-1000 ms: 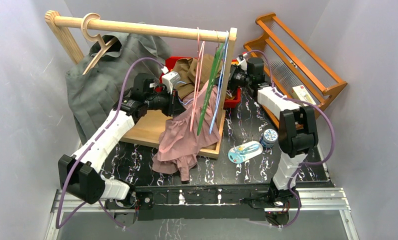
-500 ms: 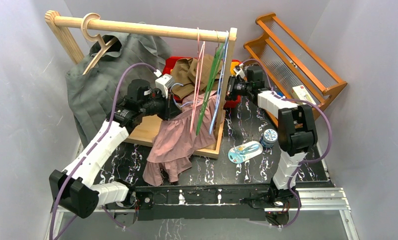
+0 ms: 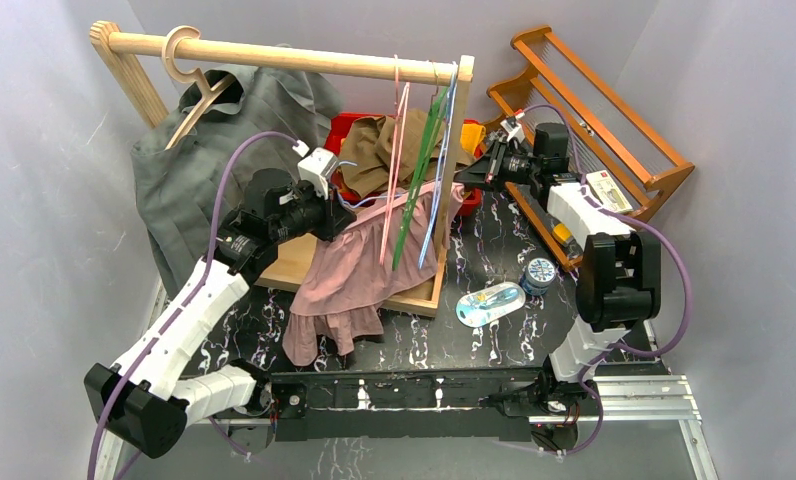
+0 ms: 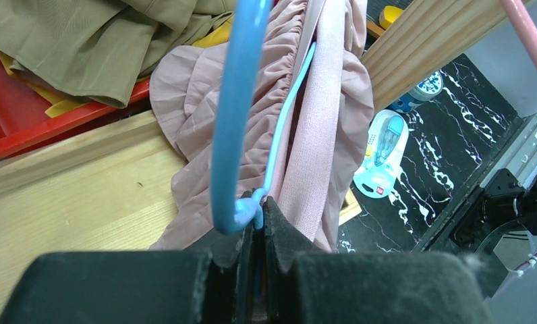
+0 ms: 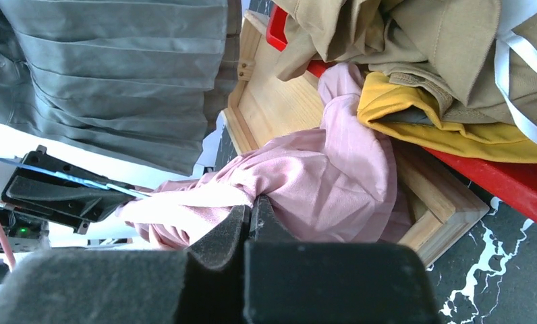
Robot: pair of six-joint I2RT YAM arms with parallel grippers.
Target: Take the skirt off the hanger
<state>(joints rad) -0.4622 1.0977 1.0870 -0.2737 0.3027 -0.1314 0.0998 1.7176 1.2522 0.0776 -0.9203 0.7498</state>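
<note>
The pink skirt [image 3: 354, 270] drapes over the wooden base board [image 3: 292, 258] and down onto the black marbled table. My left gripper [image 3: 346, 212] is shut on a light blue hanger [image 4: 229, 135] at its bend, with the skirt's waistband bunched along the hanger's thin wire. In the left wrist view the left gripper [image 4: 258, 206] touches the pink cloth [image 4: 326, 121]. My right gripper [image 3: 464, 180] is shut on an edge of the skirt [image 5: 306, 182] beside the red bin; its tips [image 5: 256, 202] pinch the fabric. The cloth stretches between the two grippers.
A wooden rail [image 3: 284, 57] carries a grey garment [image 3: 224, 150] on a wooden hanger, plus pink, green and blue hangers [image 3: 414, 170]. A red bin [image 3: 346, 128] holds khaki and yellow clothes. An orange wooden rack [image 3: 594, 110] stands right. A light blue case [image 3: 489, 303] and a round tin [image 3: 539, 272] lie on the table.
My left gripper has drawn back to the left with the hanger. My right gripper has moved right with the skirt's edge. The skirt has stretched out and its hem slid toward the front left.
</note>
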